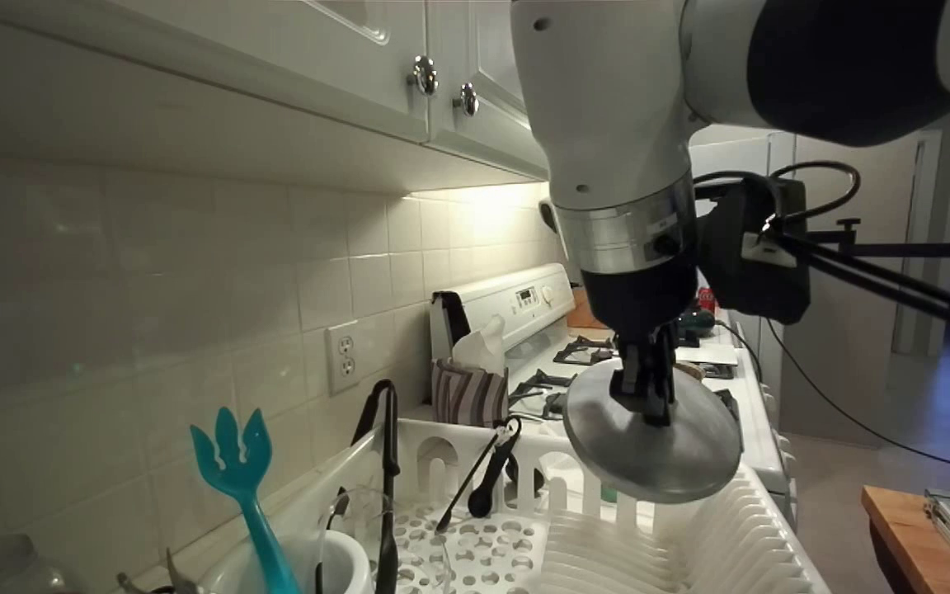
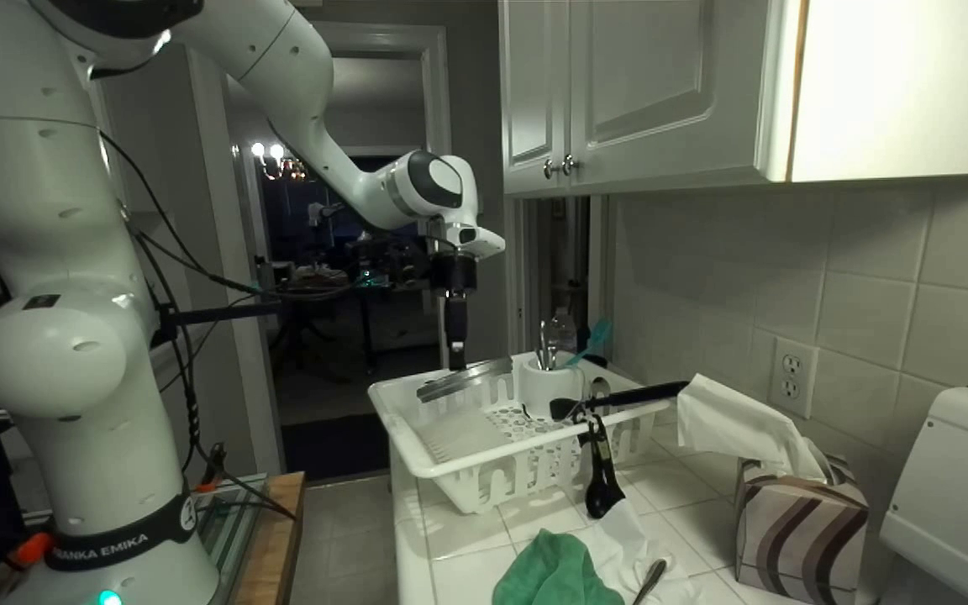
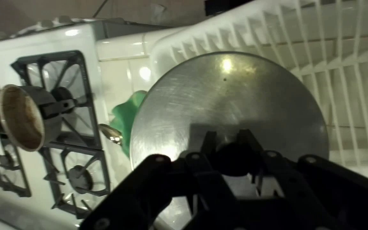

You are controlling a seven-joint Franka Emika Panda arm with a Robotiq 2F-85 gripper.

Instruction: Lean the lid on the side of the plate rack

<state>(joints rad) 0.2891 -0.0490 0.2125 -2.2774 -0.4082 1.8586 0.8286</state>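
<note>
The gripper [image 3: 228, 140] is clasping the lid [image 1: 648, 466] by its knob [image 3: 232, 159], tilted above the rack [image 2: 484, 459]. The wrist view is showing the knob; fingers [image 1: 658, 403] are concealing it in an exterior view.

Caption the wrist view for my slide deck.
The gripper holds the silvery lid by its dark knob over the white plate rack, stove nearby.

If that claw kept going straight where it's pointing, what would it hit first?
The claw holds the lid, so the lid would probably reach the plate rack below first; depth is unclear.
</note>
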